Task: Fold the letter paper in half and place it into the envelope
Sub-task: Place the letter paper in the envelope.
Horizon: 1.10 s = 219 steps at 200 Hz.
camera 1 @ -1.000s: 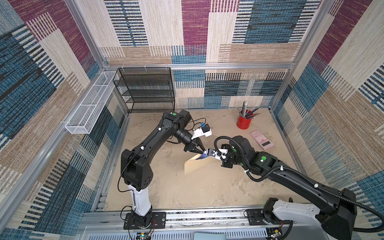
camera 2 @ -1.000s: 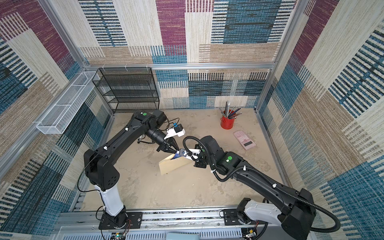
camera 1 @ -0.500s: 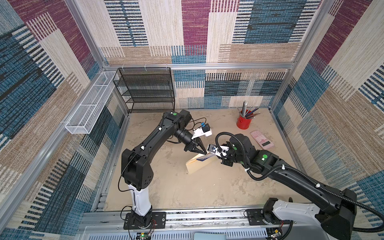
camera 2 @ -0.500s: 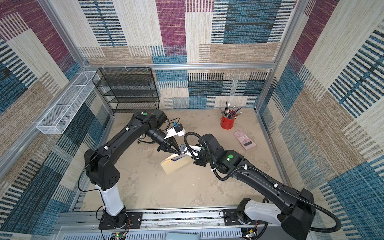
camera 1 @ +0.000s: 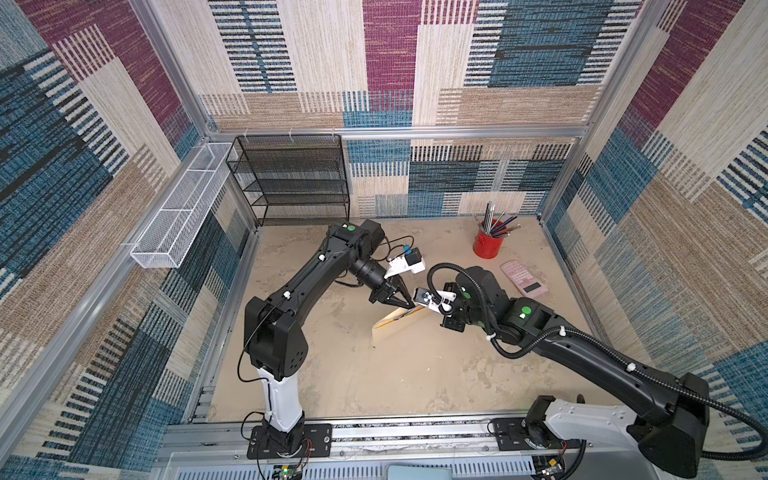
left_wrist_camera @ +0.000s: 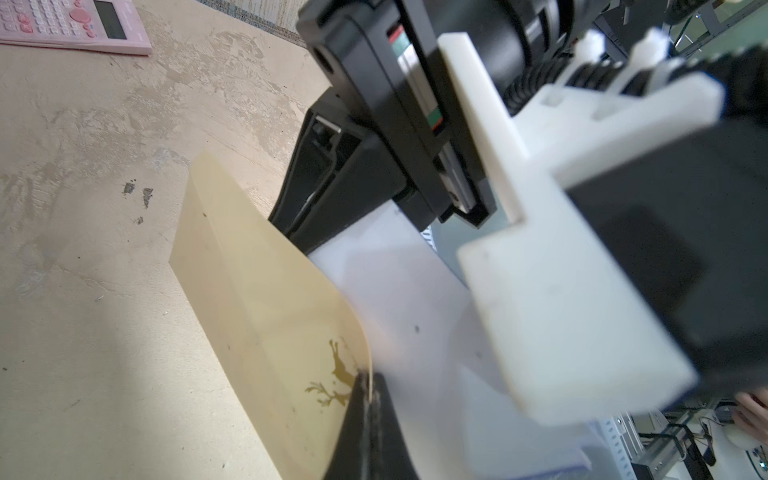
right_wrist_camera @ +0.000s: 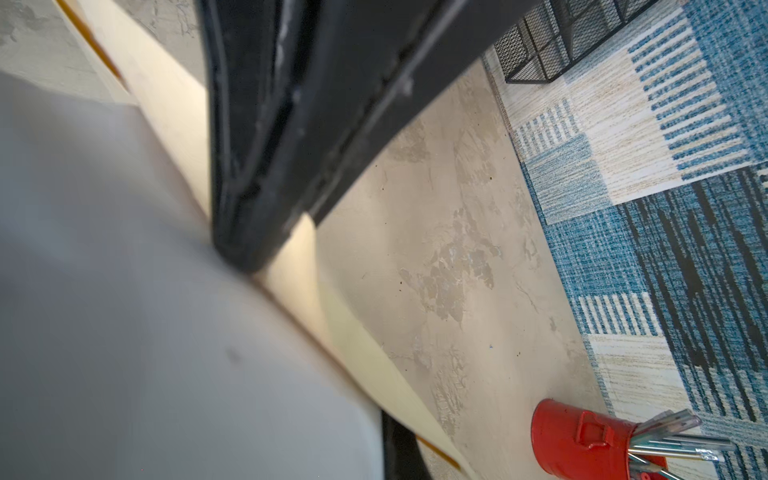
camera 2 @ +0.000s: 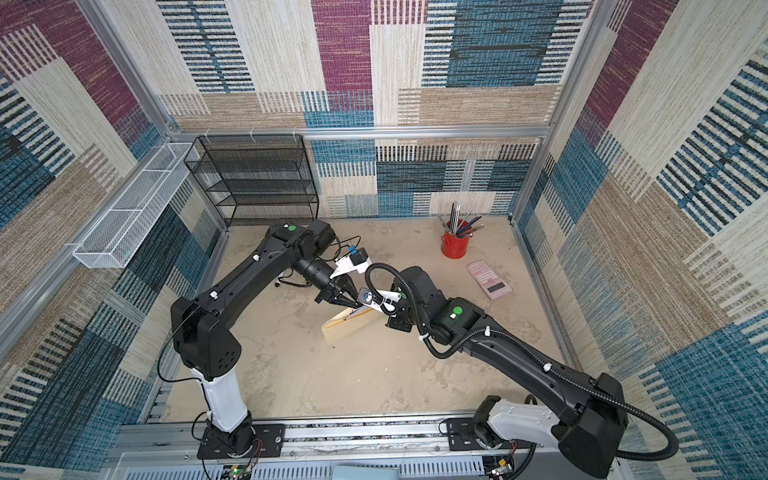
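The tan envelope (camera 1: 397, 328) (camera 2: 349, 326) is held tilted above the tabletop, its lower long edge down. My left gripper (camera 1: 409, 306) (left_wrist_camera: 368, 382) is shut on the envelope's (left_wrist_camera: 257, 299) upper edge, beside a small deer print. The letter paper (left_wrist_camera: 395, 291) shows its plain white back and runs down behind that tan wall. My right gripper (camera 1: 424, 309) (right_wrist_camera: 388, 432) meets the envelope from the opposite side and is shut on the letter paper (right_wrist_camera: 124, 291), which covers most of its fingers. How deep the sheet sits in the envelope (right_wrist_camera: 299, 257) is hidden.
A red cup of pens (camera 1: 488, 245) and a pink calculator (camera 1: 524, 279) lie at the back right. At the back left are a black mesh rack (camera 1: 291, 183) and a white wire basket (camera 1: 178, 208) on the side wall. The two wrists are nearly touching.
My right gripper opened a little and shut again on the sheet. The blue-bordered strip seen over the envelope half a second ago is now mostly hidden. The left arm barely moved.
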Each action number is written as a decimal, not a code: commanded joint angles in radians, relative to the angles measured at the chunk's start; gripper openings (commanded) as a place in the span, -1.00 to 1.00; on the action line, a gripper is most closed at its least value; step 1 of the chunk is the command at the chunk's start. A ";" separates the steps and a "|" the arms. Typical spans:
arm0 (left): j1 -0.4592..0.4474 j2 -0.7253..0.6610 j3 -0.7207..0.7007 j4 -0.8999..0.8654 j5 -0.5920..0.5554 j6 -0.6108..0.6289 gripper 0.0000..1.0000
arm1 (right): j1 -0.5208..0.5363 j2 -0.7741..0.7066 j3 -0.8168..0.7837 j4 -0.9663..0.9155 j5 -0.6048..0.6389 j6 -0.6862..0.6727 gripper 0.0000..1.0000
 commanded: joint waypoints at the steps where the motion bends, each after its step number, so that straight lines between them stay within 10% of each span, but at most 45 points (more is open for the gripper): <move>1: -0.002 -0.007 0.012 -0.028 0.012 0.015 -1.00 | 0.006 0.006 0.010 -0.016 0.019 -0.025 -1.00; 69: -0.002 -0.012 0.012 -0.027 0.023 0.019 -1.00 | 0.027 0.050 0.015 -0.029 0.048 0.010 -1.00; 135: -0.005 -0.001 0.011 -0.027 0.021 0.012 -1.00 | 0.027 0.025 0.044 -0.019 0.045 0.056 -0.19; 219: -0.009 0.013 0.024 -0.028 0.012 -0.005 -1.00 | 0.027 0.026 0.049 -0.017 0.042 0.081 -0.98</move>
